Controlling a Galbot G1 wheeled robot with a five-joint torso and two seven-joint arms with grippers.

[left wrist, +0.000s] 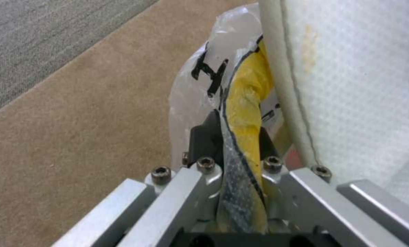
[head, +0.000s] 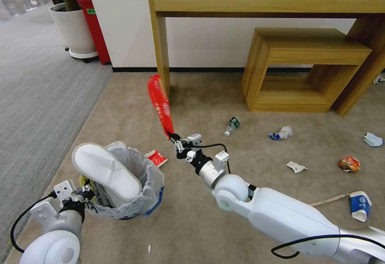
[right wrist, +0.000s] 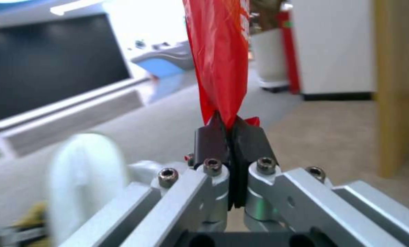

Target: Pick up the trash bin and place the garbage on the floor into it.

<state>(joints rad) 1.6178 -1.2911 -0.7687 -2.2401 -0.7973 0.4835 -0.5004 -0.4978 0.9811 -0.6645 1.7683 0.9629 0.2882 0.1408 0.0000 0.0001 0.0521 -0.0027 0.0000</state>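
- My right gripper (head: 175,137) is pressed together on the bottom end of a long red plastic wrapper (head: 160,103), which stands up from the jaws above the beige short-pile carpet (head: 192,224), just beside the bin.
- My left gripper (head: 85,193) pinches the rim of the small round trash bin lined with a crinkly translucent bag (head: 154,185); a white slipper (head: 106,171) already sticks out of it.
- I judge the wrapper light, thin and floppy, likely to sway or cling, so the end pinch suits it.
- The bin looks light and its liner soft and slippery; the grip belongs on the rim itself, not loose film.
- A small bottle (head: 232,126), crumpled papers (head: 280,133) and a blue-white cup (head: 359,204) lie scattered well apart on the carpet.
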